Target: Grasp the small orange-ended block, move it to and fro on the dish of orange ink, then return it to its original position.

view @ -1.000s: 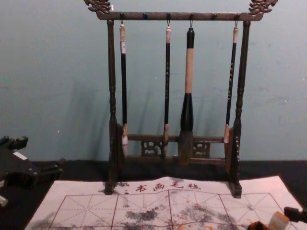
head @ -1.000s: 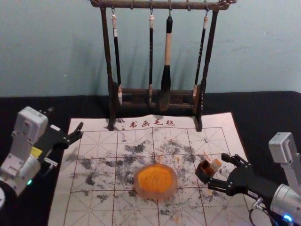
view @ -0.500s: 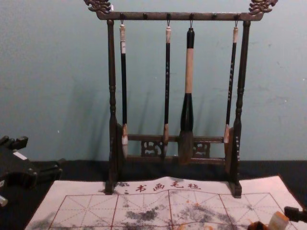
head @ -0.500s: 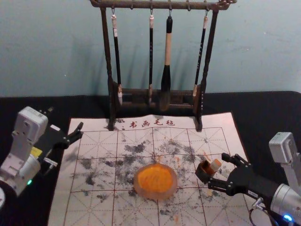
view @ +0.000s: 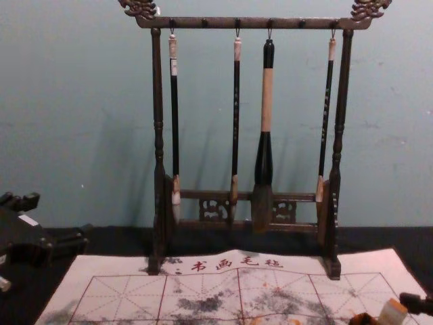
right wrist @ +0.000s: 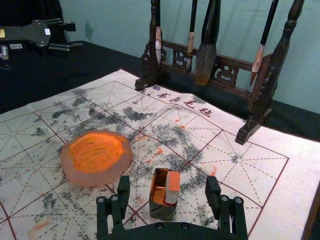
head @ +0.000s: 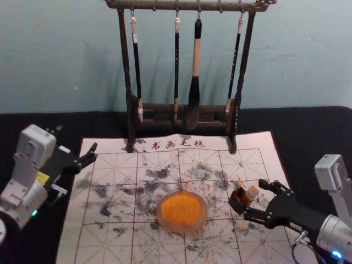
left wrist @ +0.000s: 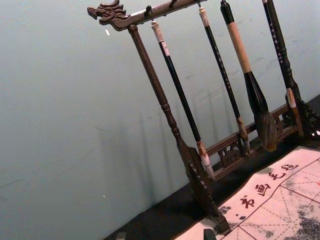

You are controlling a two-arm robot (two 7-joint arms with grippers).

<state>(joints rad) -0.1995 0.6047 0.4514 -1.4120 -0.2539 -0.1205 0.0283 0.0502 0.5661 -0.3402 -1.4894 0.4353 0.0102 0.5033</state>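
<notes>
Black worktop [head: 33, 122] with a marked mat [head: 113, 242], a brush rack [head: 124, 52] and two grippers.
At the rack, four brushes [head: 196, 58] hang behind the mat's far edge. The left gripper [head: 77, 138] is over the mat's left edge, jaws apart; the right gripper [head: 255, 198] reaches in from the right above the mat, its jaws apart too, with the block visible between them in the right wrist view. The dish of orange ink [right wrist: 95, 177] sits near the mat's middle. To its right is a small open dark box [right wrist: 162, 212], and the orange-ended block [right wrist: 173, 186] stands in it, poking above the rim.
</notes>
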